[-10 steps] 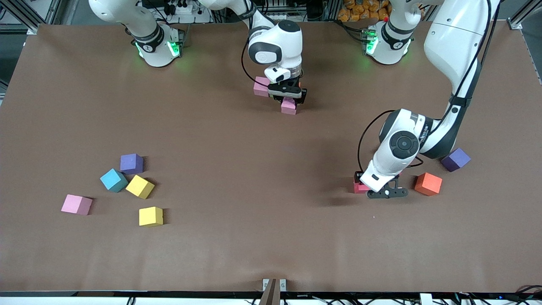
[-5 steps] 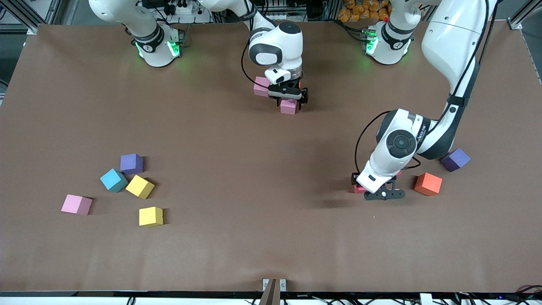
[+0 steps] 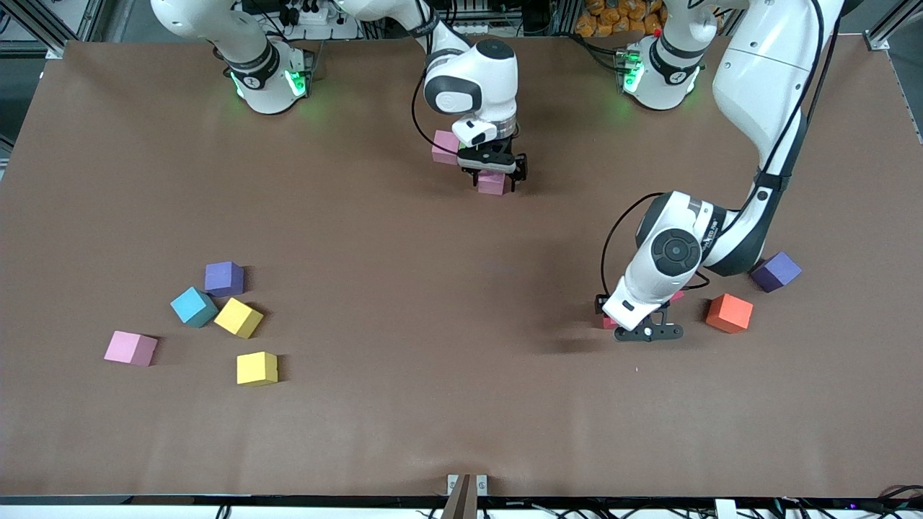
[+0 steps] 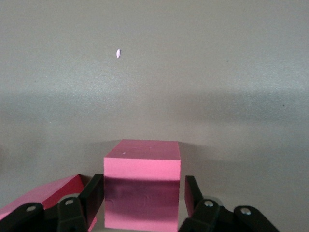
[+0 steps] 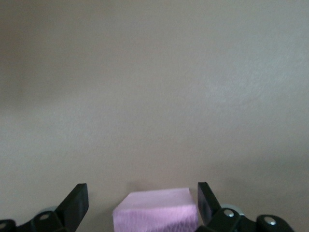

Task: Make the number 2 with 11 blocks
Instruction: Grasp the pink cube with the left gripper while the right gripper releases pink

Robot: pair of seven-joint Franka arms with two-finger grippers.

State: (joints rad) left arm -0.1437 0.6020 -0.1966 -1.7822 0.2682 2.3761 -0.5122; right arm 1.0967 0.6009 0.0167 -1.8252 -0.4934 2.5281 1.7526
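My right gripper (image 3: pixel 497 176) stands open over a pale pink block (image 3: pixel 492 184) that rests on the table between the two bases. In the right wrist view its left finger stands wide of that pink block (image 5: pixel 157 210) and its right finger is right at the block's edge. A second pink block (image 3: pixel 445 146) lies diagonally beside it, farther from the front camera. My left gripper (image 3: pixel 647 333) is partly open over a red-pink block (image 4: pixel 142 186), low over the table toward the left arm's end. Another red block (image 4: pixel 48 198) sits right beside that one.
An orange block (image 3: pixel 729 313) and a purple block (image 3: pixel 776 271) lie close to the left hand. Toward the right arm's end sit a purple (image 3: pixel 223 277), a blue (image 3: pixel 193 306), two yellow (image 3: pixel 239 317) (image 3: pixel 257 367) and a pink block (image 3: pixel 130 348).
My right gripper has opened and let go of the pale pink block. My left gripper has shifted a little toward the right arm's end, still partly open over the red-pink block.
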